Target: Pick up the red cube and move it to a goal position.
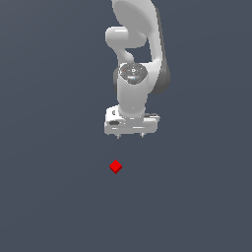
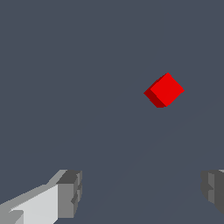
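Note:
The red cube (image 1: 115, 167) is a tiny bright red block lying on the dark grey floor, turned corner-on to the camera. My white gripper (image 1: 130, 136) hangs above it and a little toward the exterior view's right, pointing down. Its two short fingers are spread wide with nothing between them. In the wrist view the red cube (image 2: 164, 90) lies well apart from the fingertips (image 2: 70, 193), outside the gap of the gripper (image 2: 142, 192). No goal marker shows in either view.
The plain dark grey floor (image 1: 49, 197) fills both views. The white arm (image 1: 140, 44) rises behind the gripper toward the top of the exterior view.

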Robot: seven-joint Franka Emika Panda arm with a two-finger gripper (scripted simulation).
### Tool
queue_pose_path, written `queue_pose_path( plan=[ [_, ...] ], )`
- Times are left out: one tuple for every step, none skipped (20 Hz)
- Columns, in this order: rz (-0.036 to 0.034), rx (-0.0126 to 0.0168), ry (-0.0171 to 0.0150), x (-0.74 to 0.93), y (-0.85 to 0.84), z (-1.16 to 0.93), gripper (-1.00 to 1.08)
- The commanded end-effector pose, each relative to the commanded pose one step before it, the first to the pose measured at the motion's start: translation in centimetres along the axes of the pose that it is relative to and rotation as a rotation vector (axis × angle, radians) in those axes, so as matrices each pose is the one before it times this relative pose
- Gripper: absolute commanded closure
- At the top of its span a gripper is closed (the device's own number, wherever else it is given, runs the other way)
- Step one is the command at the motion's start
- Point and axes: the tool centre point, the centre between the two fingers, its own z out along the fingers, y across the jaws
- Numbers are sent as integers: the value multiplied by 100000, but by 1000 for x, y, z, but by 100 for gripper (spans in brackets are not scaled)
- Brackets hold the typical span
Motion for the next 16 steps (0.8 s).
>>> queue_pose_path(
  plan=[
    [0, 0, 0, 0, 1, 0, -92],
    [-69, -2, 2, 3, -1, 10, -92],
    [-154, -1, 3, 10, 31, 31, -92],
    [-285, -2, 6, 17, 35, 51, -92],
    [-391, -2, 8, 23, 53, 72, -92],
    [-507, -3, 10, 30, 66, 92, -92],
    [-618, -3, 12, 37, 82, 113, -92],
    [-731, -4, 14, 44, 98, 134, -92],
    [-846, -4, 17, 51, 112, 155, -92],
    [-962, -5, 19, 58, 127, 176, -92],
    [-1078, -6, 21, 66, 142, 197, -92],
    [-1194, -6, 24, 73, 158, 219, -92],
    [-1312, -7, 26, 80, 174, 240, -92],
    [-1432, -7, 29, 88, 189, 262, -92],
    [-1553, -8, 31, 96, 205, 284, -92],
    [-1676, -8, 34, 104, 221, 307, -92]
  ],
)
